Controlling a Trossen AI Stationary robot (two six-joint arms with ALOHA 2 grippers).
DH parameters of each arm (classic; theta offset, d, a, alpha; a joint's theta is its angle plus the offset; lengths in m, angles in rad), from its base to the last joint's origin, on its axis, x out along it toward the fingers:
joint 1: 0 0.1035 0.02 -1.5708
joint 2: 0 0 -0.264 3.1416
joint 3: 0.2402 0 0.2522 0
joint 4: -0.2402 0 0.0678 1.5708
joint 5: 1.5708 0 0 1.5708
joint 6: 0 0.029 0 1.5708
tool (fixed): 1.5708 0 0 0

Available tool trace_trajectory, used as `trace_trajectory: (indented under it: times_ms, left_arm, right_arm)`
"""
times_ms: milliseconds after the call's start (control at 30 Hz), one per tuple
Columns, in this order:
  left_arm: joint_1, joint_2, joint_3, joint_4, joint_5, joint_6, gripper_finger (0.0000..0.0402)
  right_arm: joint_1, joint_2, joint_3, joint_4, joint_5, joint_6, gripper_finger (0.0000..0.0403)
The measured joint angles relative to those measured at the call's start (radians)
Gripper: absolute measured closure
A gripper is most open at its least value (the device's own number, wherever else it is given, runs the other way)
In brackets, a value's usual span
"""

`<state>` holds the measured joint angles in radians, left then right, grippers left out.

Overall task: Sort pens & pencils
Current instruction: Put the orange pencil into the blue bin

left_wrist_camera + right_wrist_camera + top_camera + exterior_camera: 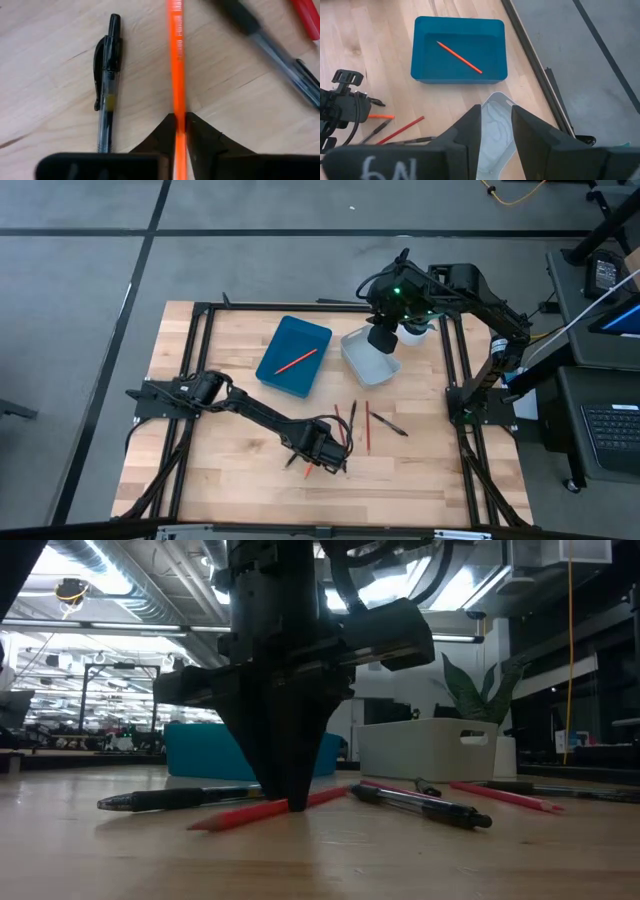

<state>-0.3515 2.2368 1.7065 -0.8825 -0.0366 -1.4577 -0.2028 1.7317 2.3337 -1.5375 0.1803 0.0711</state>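
My left gripper (179, 120) stands low on the table's near middle, shut on an orange pencil (176, 60) that lies on the wood. A black pen (107, 85) lies beside it, and another pen (280, 55) and a red pencil (307, 20) lie on the other side. In the high view more pens (390, 423) and pencils (367, 428) lie flat right of the left gripper (322, 448). One red pencil (297, 361) lies in the blue bin (285, 375). My right gripper (496, 127) hangs open above the white bin (362, 362). My left gripper pinches the orange pencil's shaft (177, 107) between its two fingertips (290, 798). The fingers come from above, pointing down, and stand across the pencil. The pencil (250, 814) lies flat on the table, not lifted.
The blue bin (422, 75) and the white bin (492, 150) sit side by side at the table's far middle. A black frame (200, 350) runs along the table's left, right and far sides. Bare wood lies on the near left (210, 470).
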Motion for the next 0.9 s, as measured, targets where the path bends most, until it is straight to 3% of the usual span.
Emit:
trace_trajectory:
  times_ms: [133, 900]
  left_arm:
    - [0.000, 0.000, 0.000, 0.004, 0.002, 0.009, 0.0393]
    - [-0.001, 0.010, 0.088, -0.104, -0.056, 0.051, 0.0389]
  right_arm:
    - [0.000, 0.000, 0.000, 0.000, 0.000, -0.001, 0.0292]
    - [0.000, 0.000, 0.000, 0.008, 0.000, 0.000, 0.0292]
